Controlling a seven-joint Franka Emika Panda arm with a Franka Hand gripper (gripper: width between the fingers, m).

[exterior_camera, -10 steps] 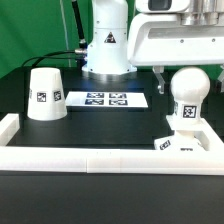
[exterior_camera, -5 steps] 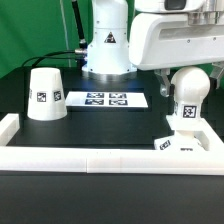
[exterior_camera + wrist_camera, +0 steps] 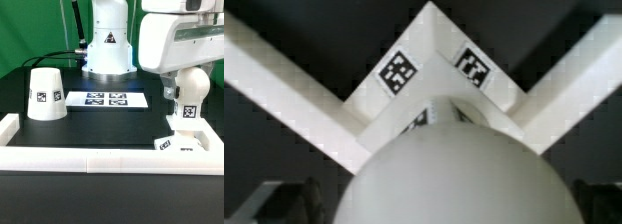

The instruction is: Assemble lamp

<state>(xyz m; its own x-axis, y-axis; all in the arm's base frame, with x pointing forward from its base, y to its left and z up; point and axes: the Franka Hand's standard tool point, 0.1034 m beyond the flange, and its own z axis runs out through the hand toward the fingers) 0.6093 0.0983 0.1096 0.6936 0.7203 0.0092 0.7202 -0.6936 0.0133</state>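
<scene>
The round-headed white bulb point(image 3: 188, 92) stands upright on the flat square base point(image 3: 186, 141) at the exterior view's right. The truncated-cone shade point(image 3: 45, 93) stands alone at the left. My gripper point(image 3: 189, 88) has come down over the bulb head. One dark finger point(image 3: 170, 90) shows beside the head. In the wrist view the bulb point(image 3: 446, 170) fills the space between the dark fingers point(image 3: 295, 200). A narrow gap shows on each side, so the gripper point(image 3: 441, 200) is open around the head. The base corner point(image 3: 429, 70) with two tags lies beyond.
The marker board point(image 3: 106, 99) lies between the shade and the bulb. A white fence wall point(image 3: 90, 160) runs along the front, with a corner close to the base point(image 3: 295, 70). The robot pedestal point(image 3: 107, 45) stands behind.
The hand has turned almost in place, and still covers the top of the bulb head. Bulb, base and shade have not moved.
</scene>
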